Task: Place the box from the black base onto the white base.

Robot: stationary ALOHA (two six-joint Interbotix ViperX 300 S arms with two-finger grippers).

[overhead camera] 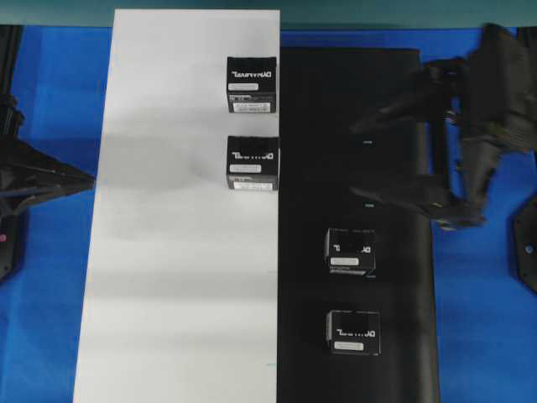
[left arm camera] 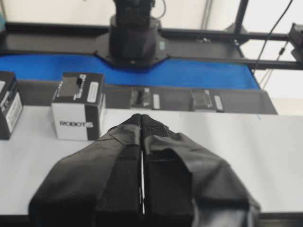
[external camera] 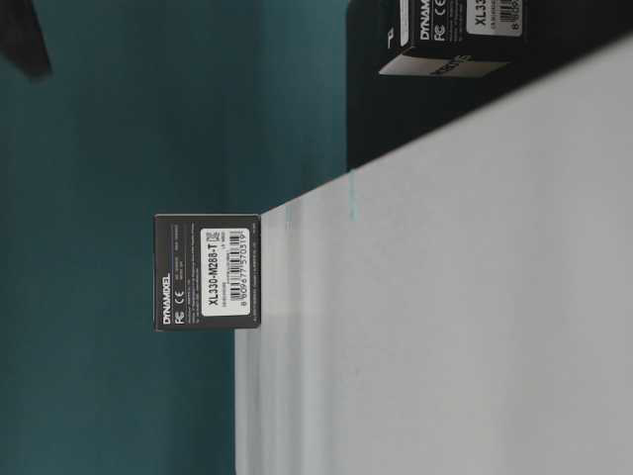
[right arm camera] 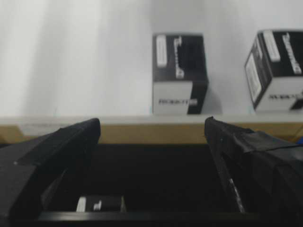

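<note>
Overhead view: two boxes sit on the white base (overhead camera: 176, 252), and two remain on the black base (overhead camera: 352, 151). The nearer box (overhead camera: 350, 250) lies at about 7 o'clock from the right gripper (overhead camera: 390, 164), which hovers with jaws spread wide and empty. The left gripper (overhead camera: 84, 178) waits at 9 o'clock, pinched closed on nothing. The carton looks light, stiff and smooth-sided; squeezing two opposite flat faces should hold it.

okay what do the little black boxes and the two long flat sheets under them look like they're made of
The small black boxes look like printed cardboard cartons: crisp folded edges, white lettering, stuck-on paper label. The long white sheet seems matte paper or thin board; the right wrist view shows a tan edge, hinting at cardboard backing. The long black sheet looks matte, material unclear.
</note>
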